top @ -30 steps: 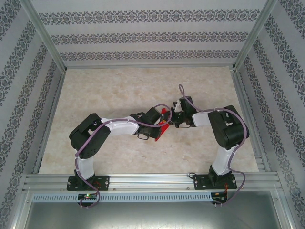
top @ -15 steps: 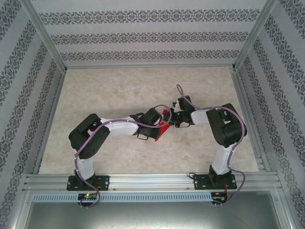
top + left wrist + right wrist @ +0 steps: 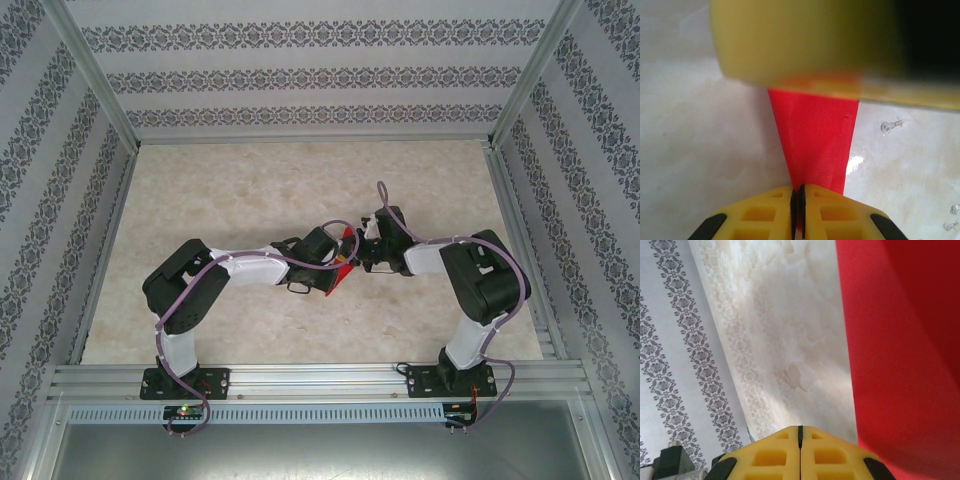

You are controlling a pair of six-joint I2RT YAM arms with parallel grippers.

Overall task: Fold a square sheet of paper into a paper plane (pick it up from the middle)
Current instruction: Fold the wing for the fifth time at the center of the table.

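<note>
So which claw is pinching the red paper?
The left claw: the red paper runs into the slit between its yellow fingers. The right claw is shut, but the paper lies beside it.

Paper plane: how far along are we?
Done: the paper is already folded into a narrow, tapering strip rather than a flat square. In hand: the left end effector is slightly open around its narrow end. The right end effector is shut right beside the red sheet, but I can't tell if it grips it. Left: no wing folds or finished dart shape visible yet.
</note>
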